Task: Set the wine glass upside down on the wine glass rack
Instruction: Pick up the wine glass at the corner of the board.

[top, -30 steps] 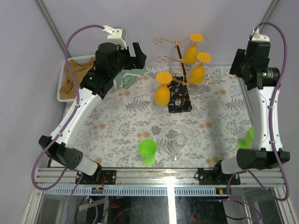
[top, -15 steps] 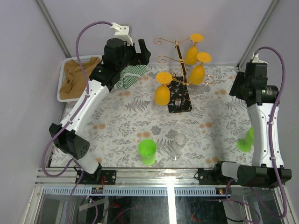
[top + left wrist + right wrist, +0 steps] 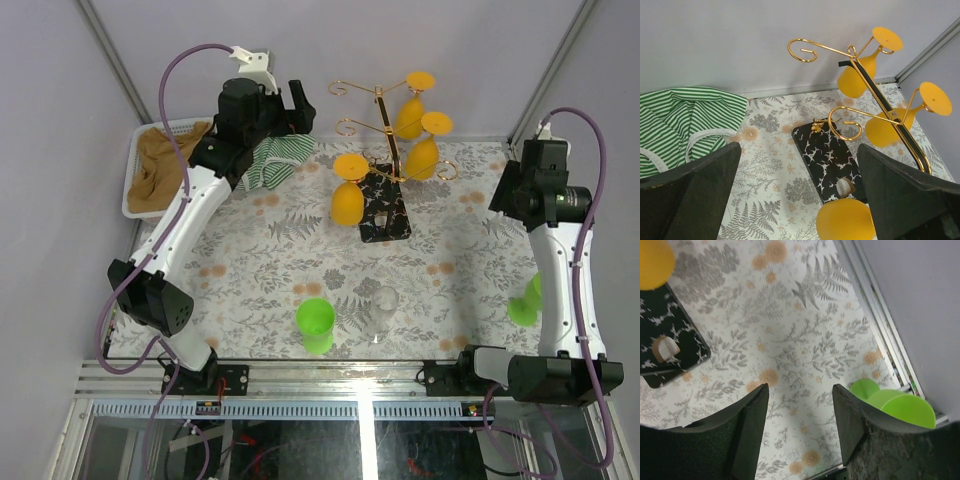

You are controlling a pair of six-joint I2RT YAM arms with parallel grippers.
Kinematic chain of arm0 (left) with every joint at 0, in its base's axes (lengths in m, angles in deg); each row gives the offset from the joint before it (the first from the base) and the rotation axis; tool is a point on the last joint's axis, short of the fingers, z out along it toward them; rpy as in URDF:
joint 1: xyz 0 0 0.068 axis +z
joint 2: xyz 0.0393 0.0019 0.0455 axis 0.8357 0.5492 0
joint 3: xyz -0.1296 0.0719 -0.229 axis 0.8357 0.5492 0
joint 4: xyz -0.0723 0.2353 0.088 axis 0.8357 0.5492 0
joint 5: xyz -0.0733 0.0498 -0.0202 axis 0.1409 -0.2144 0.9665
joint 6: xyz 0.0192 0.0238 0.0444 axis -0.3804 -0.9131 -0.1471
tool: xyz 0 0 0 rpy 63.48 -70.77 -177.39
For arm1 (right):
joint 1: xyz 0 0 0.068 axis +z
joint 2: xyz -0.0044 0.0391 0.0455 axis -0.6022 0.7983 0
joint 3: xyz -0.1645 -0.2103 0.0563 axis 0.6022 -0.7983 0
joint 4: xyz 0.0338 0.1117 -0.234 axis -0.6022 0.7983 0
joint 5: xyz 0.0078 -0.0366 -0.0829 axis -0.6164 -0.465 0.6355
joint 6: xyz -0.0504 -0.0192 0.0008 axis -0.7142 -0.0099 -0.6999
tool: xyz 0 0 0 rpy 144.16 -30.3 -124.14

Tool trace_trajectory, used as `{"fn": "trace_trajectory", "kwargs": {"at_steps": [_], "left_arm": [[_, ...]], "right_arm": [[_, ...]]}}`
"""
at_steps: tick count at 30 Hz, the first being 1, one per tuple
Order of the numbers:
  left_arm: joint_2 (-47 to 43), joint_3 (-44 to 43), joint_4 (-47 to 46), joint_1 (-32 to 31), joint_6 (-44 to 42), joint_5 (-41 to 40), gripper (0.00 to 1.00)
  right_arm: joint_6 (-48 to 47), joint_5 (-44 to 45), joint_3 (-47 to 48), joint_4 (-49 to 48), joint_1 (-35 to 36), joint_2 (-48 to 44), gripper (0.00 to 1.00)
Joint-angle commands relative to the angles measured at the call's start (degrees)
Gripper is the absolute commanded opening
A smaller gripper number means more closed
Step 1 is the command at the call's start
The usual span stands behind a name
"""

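The gold wine glass rack (image 3: 384, 128) stands at the back centre on its black patterned base (image 3: 385, 212). Three orange wine glasses (image 3: 347, 197) hang on it upside down. In the left wrist view the rack (image 3: 871, 85) fills the right half. One green wine glass (image 3: 316, 323) stands near the front edge and another (image 3: 523, 303) at the right edge. My left gripper (image 3: 303, 112) hovers high to the left of the rack, open (image 3: 797, 200) and empty. My right gripper (image 3: 800, 410) hangs open over bare cloth, the right green glass (image 3: 895, 406) just beside its right finger.
A clear glass (image 3: 384, 308) stands beside the front green one. A white basket (image 3: 132, 182) with brown cloth sits at the back left. A green striped cloth (image 3: 272, 160) lies under my left gripper. Purple walls close off the back and sides.
My right wrist has dropped forward along the right edge, bringing the right green glass into view. The left arm has shifted slightly right. Both grippers stay open.
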Motion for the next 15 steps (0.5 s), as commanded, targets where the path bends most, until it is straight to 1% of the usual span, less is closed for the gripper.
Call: {"fn": "trace_trajectory", "kwargs": {"at_steps": [1, 6, 11, 15], "left_arm": [[0.3, -0.8, -3.8, 0.5, 0.2, 1.0, 1.00], [0.0, 1.3, -5.0, 0.6, 0.7, 1.7, 1.00], [0.7, 0.9, -5.7, 0.7, 0.2, 3.9, 1.00], [1.2, 0.5, -5.6, 0.7, 0.2, 4.0, 1.00]], "right_arm": [[1.7, 1.4, -5.7, 1.6, -0.5, -3.2, 0.61], [2.9, 1.6, -11.9, 1.2, -0.8, -6.6, 0.61], [3.9, -0.6, -12.4, -1.0, -0.8, -7.5, 0.61], [4.4, -2.8, -13.0, -3.2, -0.8, -6.7, 0.61]]}}
